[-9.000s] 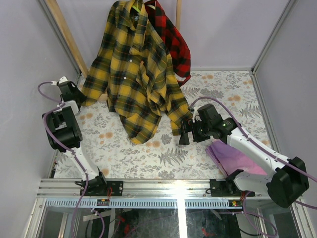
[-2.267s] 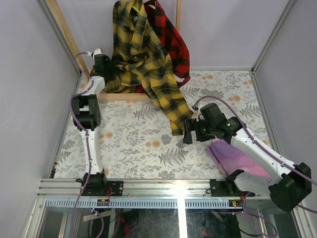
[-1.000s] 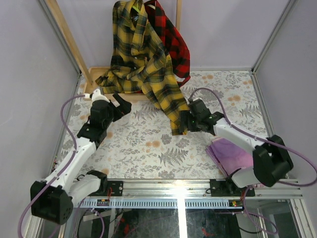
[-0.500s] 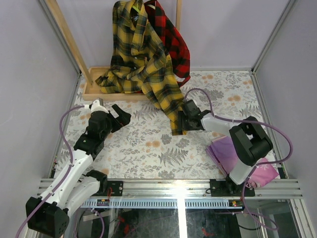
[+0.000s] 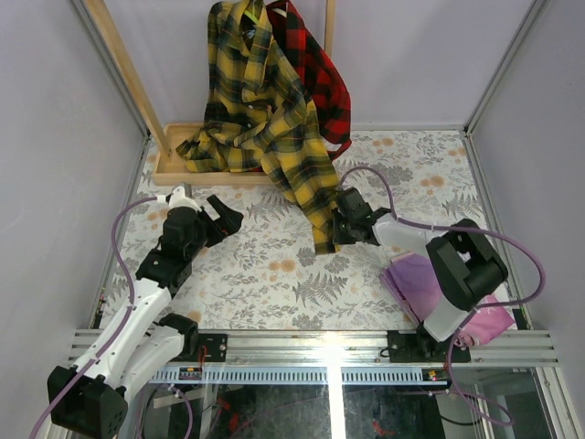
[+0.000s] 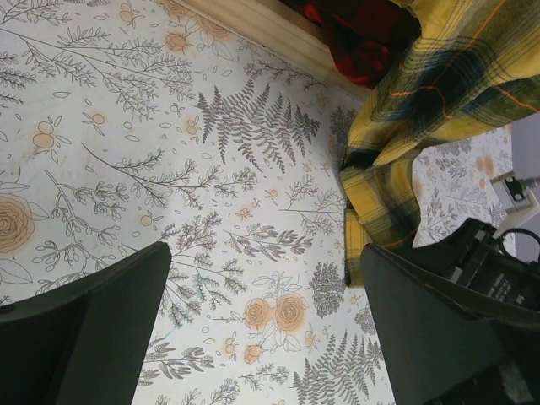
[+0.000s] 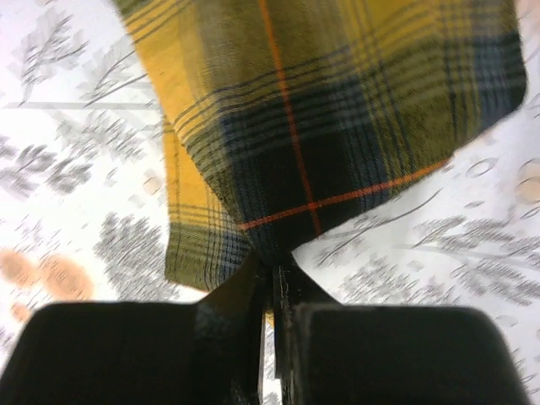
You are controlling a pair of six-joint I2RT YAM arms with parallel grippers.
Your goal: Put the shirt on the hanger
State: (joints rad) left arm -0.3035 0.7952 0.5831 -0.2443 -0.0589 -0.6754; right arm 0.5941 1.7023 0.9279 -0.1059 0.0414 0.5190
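The yellow and dark plaid shirt (image 5: 251, 91) hangs at the top of the wooden rack, and one long sleeve trails down onto the flowered table. My right gripper (image 5: 336, 229) is shut on the end of that sleeve. In the right wrist view the jaws (image 7: 274, 272) meet on the dark cuff edge of the shirt (image 7: 321, 110). My left gripper (image 5: 222, 212) hovers open over the table left of the sleeve. Its fingers (image 6: 263, 253) hold nothing, and the shirt's sleeve (image 6: 396, 169) lies ahead to the right. The hanger is hidden.
A red-and-black plaid shirt (image 5: 322, 78) hangs behind the yellow one. The wooden rack's post (image 5: 119, 64) and base board (image 5: 174, 169) stand at the back left. A purple cloth (image 5: 430, 283) lies under the right arm, near the right edge.
My right gripper slid left onto the sleeve's end and shut on it. The left gripper drew back a little toward the near left and stayed open.
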